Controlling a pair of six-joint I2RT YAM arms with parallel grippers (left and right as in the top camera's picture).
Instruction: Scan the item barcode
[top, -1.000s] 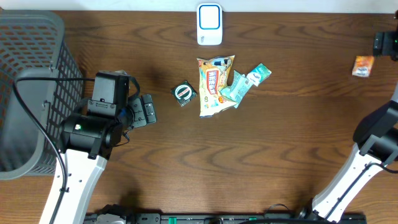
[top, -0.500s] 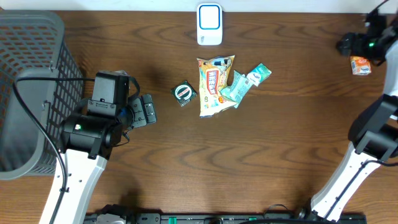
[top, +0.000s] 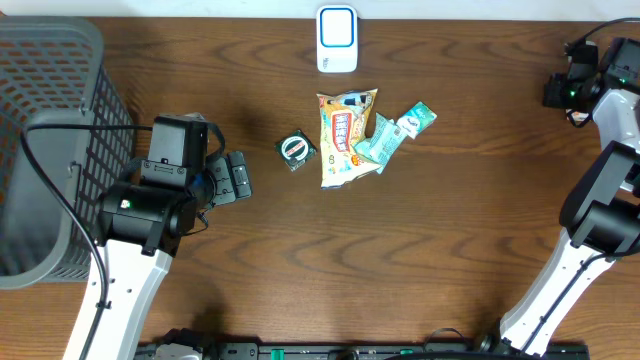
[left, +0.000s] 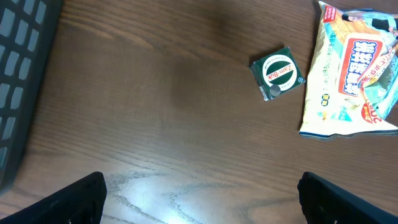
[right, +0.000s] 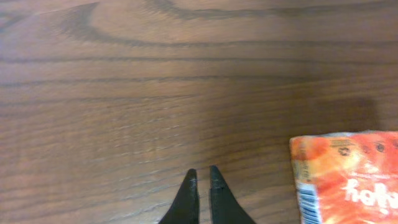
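Across the brown wooden tabletop (top: 450, 250) the clutter sits mid-way toward the far edge: a yellow snack bag (top: 346, 137) lies flat, with one teal packet (top: 392, 135) overlapping its right side, another further to its right, and a small green packet (top: 296, 150) with a round white mark just to its left, apart from it. Beyond them, at the far edge, lies the white and blue scanner (top: 337, 40), with bare wood between it and the bag. The left hand (top: 238, 177) hovers left of the green packet with its jaws spread wide and nothing between them; its own camera shows the green packet and the bag's edge ahead of it. The orange packet (right: 348, 180) is at the far right corner, well away from the scanner. From overhead it is hidden under the right hand (top: 572, 88). Seen from the wrist it lies flat, bright orange with white lettering, with a barcode (right: 303, 202) running along its left edge. The right hand is closed, fingers (right: 186, 199) pressed together on nothing, their tips just left of the packet and not touching it. A dark grey mesh basket (top: 50, 120) fills the left end; the left arm covers part of it, and I cannot tell what is inside.
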